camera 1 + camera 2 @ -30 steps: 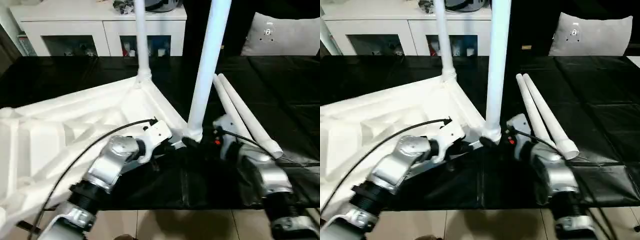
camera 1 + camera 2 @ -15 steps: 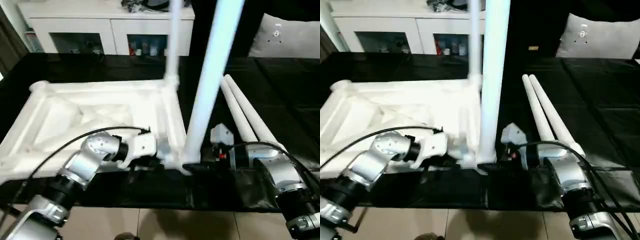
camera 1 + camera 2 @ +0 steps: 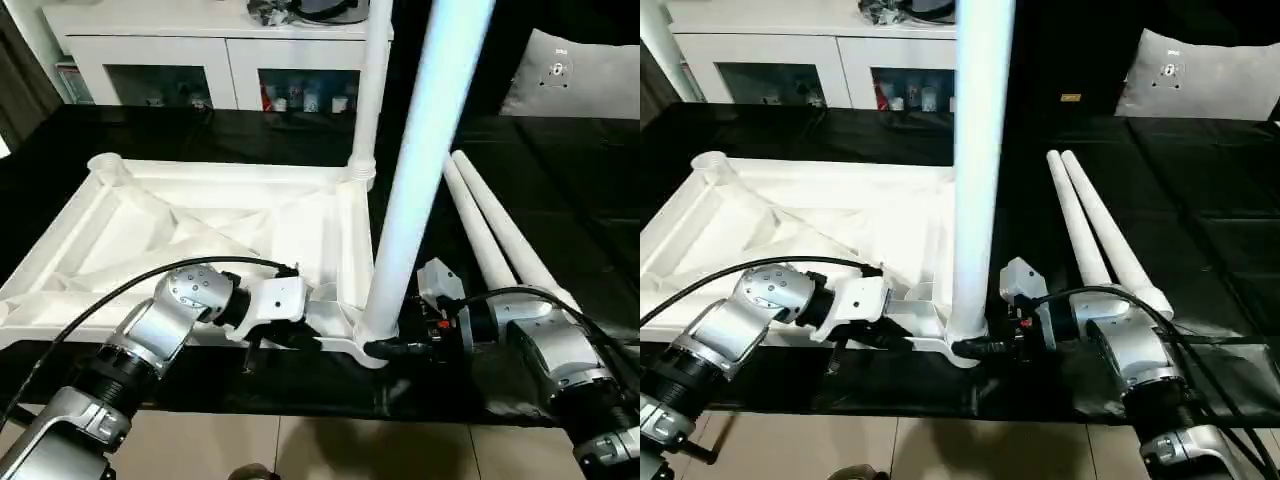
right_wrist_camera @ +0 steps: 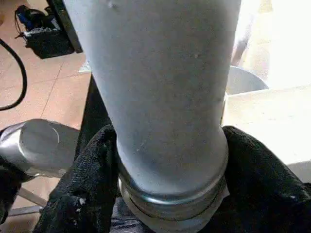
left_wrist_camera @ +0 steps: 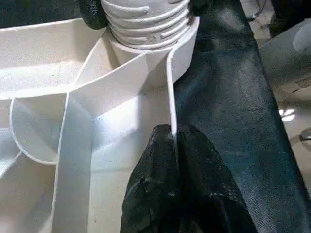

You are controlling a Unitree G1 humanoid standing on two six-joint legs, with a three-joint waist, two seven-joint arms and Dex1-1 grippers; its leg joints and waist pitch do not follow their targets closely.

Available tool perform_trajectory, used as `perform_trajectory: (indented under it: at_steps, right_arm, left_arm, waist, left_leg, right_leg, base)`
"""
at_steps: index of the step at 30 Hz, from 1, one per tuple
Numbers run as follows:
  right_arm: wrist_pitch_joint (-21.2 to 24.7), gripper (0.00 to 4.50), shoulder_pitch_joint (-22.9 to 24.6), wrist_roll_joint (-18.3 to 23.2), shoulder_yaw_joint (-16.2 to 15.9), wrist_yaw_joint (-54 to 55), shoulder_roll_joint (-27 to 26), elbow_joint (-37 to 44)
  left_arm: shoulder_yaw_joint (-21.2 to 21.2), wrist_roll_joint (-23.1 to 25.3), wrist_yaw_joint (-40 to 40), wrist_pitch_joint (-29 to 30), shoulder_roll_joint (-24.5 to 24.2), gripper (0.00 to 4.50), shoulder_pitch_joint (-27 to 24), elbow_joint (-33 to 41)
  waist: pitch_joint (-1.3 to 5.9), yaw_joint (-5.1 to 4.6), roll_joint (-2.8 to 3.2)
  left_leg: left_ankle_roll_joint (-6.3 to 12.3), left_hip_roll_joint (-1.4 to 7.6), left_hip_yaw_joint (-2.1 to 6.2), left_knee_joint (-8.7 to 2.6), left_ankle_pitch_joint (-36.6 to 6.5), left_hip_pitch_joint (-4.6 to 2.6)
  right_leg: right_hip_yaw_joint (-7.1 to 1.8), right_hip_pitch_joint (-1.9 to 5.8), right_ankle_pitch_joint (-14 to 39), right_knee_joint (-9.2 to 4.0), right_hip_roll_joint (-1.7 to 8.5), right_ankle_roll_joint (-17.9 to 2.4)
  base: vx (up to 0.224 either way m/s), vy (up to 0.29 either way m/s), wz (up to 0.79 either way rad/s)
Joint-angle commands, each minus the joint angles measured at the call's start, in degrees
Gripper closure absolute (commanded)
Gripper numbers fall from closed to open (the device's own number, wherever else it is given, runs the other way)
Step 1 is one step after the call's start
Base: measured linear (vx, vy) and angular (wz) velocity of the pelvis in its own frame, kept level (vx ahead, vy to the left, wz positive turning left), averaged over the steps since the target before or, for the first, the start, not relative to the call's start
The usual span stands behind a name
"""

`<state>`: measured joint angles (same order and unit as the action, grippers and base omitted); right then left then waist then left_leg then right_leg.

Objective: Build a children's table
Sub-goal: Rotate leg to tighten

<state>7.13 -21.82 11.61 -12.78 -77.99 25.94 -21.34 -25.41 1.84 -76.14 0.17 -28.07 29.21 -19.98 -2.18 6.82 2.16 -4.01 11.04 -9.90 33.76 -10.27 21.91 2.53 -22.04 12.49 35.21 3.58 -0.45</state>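
On the black tabletop [image 3: 560,180] the table top [image 3: 200,225] lies ribs up, with one leg [image 3: 365,90] standing at its 1 o'clock corner and another leg [image 3: 415,190] upright at 5 o'clock. The left gripper [image 5: 174,187] is pinched closed on the rim there, while the right gripper [image 4: 170,167] clamps that leg's base. Two spare legs [image 3: 495,230] lie at 3 o'clock.
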Motion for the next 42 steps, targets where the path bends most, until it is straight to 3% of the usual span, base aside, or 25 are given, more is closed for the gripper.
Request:
perform_trajectory:
  at_steps: [1,6,8,10,11,13,17,20,21,22,26,31,35,38,42]
  right_arm:
    - [0.3,1.75,0.6,1.2,-0.1,-0.5,0.0,1.2]
    - [0.0,1.76,1.7,0.4,0.5,5.0,-2.6,0.7]
    - [0.0,1.76,0.7,-2.1,2.2,15.1,-6.9,-2.8]
    - [0.4,1.76,0.0,-2.7,3.3,20.5,-9.4,-4.7]
    - [0.9,1.76,-0.5,-2.6,4.4,24.8,-11.9,-6.1]
    - [1.4,1.76,-1.0,-2.4,5.6,29.3,-14.4,-7.5]
    - [1.7,1.76,-2.1,-2.5,8.2,39.7,-19.3,-11.2]
    - [0.8,1.76,-2.3,-3.3,9.5,44.4,-21.6,-12.9]
    - [0.5,1.76,-2.1,-3.0,9.7,43.9,-21.8,-12.7]
    - [0.3,1.20,-2.0,-3.0,9.8,43.6,-22.0,-12.6]
    - [-0.6,0.79,-1.2,-2.6,10.1,41.5,-20.7,-10.9]
    - [-3.6,0.33,-0.5,-1.8,10.4,35.3,-15.9,-8.9]
    - [-4.6,0.09,-0.7,0.3,10.9,26.1,-10.2,-6.6]
    - [-4.6,0.04,-0.7,0.9,10.0,19.3,-6.2,-4.9]
    - [-7.1,0.04,-1.4,-0.9,7.9,13.5,-1.9,-4.9]
  left_arm:
    - [-2.5,0.8,-2.3,0.0,-0.1,4.50,-1.4,0.1]
    - [-0.3,-1.5,2.0,5.5,2.6,4.50,-3.5,3.0]
    - [1.3,-2.2,7.9,11.2,6.0,4.50,-4.7,5.5]
    - [2.0,-2.0,11.3,13.9,8.0,4.50,-5.0,6.4]
    - [2.6,-1.6,15.1,16.6,10.6,4.50,-5.0,7.1]
    - [3.2,-1.1,19.1,19.3,13.4,4.50,-4.7,7.6]
    - [4.6,0.5,28.3,23.0,20.7,4.50,-2.9,6.7]
    - [4.9,2.0,33.1,24.2,24.6,4.50,-2.1,5.9]
    - [4.4,2.5,33.4,24.0,24.7,4.50,-2.0,5.8]
    - [4.1,2.9,33.5,24.2,24.7,4.50,-2.0,6.0]
    - [3.7,4.0,32.8,23.3,22.5,4.50,-2.0,5.5]
    - [3.1,7.2,30.6,18.3,17.2,4.50,-1.6,2.6]
    - [3.9,5.8,25.5,15.6,13.6,4.50,-1.5,1.3]
    - [3.0,4.8,21.4,12.2,11.0,4.50,-1.5,1.0]
    - [1.0,3.3,14.1,7.0,7.4,4.50,-2.1,1.3]
  waist:
    - [3.42,-0.08,-0.38]
    - [3.29,-0.23,-0.39]
    - [2.98,-0.69,-0.33]
    - [2.30,-1.32,-0.37]
    - [2.16,-1.86,-0.82]
    - [2.22,-2.76,-0.71]
    - [2.36,-3.28,-1.11]
    - [2.69,-3.15,-1.04]
    - [2.67,-2.99,-0.75]
    - [2.74,-3.00,-0.87]
    - [3.07,-2.79,-0.46]
    - [2.93,-2.23,-0.41]
    - [2.97,-1.88,-0.39]
    - [3.12,-1.63,-0.39]
    - [3.21,-1.21,-0.43]
  left_leg:
    - [4.42,2.54,0.53,-3.70,-8.7,-1.12]
    - [4.13,2.55,0.53,-3.82,-9.0,-1.06]
    - [3.29,2.52,0.53,-4.12,-11.0,-1.16]
    - [1.30,2.29,0.69,-4.74,-15.8,-1.32]
    - [0.14,2.16,0.91,-4.92,-18.1,-1.60]
    - [-0.65,2.11,1.25,-5.14,-18.9,-1.49]
    - [0.72,2.01,0.82,-4.78,-16.5,-1.52]
    - [1.45,1.95,0.75,-4.56,-13.2,-1.16]
    - [1.91,1.95,0.75,-4.52,-12.7,-1.22]
    - [2.18,1.92,0.75,-4.45,-12.3,-1.07]
    - [3.51,1.91,0.72,-4.22,-9.9,-0.94]
    - [3.51,2.01,0.67,-4.32,-12.0,-1.00]
    - [3.37,2.10,0.68,-4.30,-12.1,-1.12]
    - [4.62,2.14,0.65,-4.01,-9.9,-0.92]
    - [5.38,2.32,0.54,-3.82,-9.2,-1.11]
  right_leg:
    - [-2.03,2.26,0.5,-3.18,4.31,-14.5]
    - [-2.06,2.21,1.1,-3.29,4.38,-14.6]
    - [-2.12,2.03,4.6,-3.67,4.42,-14.4]
    - [-2.15,1.92,13.5,-4.45,4.53,-13.2]
    - [-2.24,1.95,18.9,-4.95,4.67,-11.7]
    - [-2.20,2.05,22.4,-5.31,4.77,-9.9]
    - [-2.48,1.71,18.5,-5.51,4.49,-10.3]
    - [-2.47,2.00,14.6,-5.14,4.44,-10.5]
    - [-2.43,1.90,13.3,-5.20,4.43,-10.5]
    - [-2.40,2.05,12.6,-5.14,4.39,-10.5]
    - [-2.27,2.27,5.5,-4.54,4.24,-11.9]
    - [-2.17,2.32,7.6,-4.87,4.23,-11.3]
    - [-2.16,2.36,7.3,-4.75,4.21,-11.5]
    - [-2.16,2.48,2.6,-4.21,4.19,-12.3]
    - [-1.98,2.36,2.0,-3.96,4.25,-13.6]
  base:
    - [0.000,0.000,0.00]
    - [0.000,0.000,0.00]
    - [0.000,0.000,0.00]
    - [0.000,0.000,0.00]
    - [0.000,0.000,0.00]
    - [0.000,0.000,0.00]
    - [0.000,0.000,0.00]
    - [0.000,0.000,0.00]
    - [0.000,0.000,0.00]
    - [0.000,0.000,0.00]
    - [0.000,0.000,0.00]
    - [0.000,0.000,0.00]
    - [0.000,0.000,0.00]
    - [0.000,0.000,0.00]
    - [0.000,0.000,0.00]
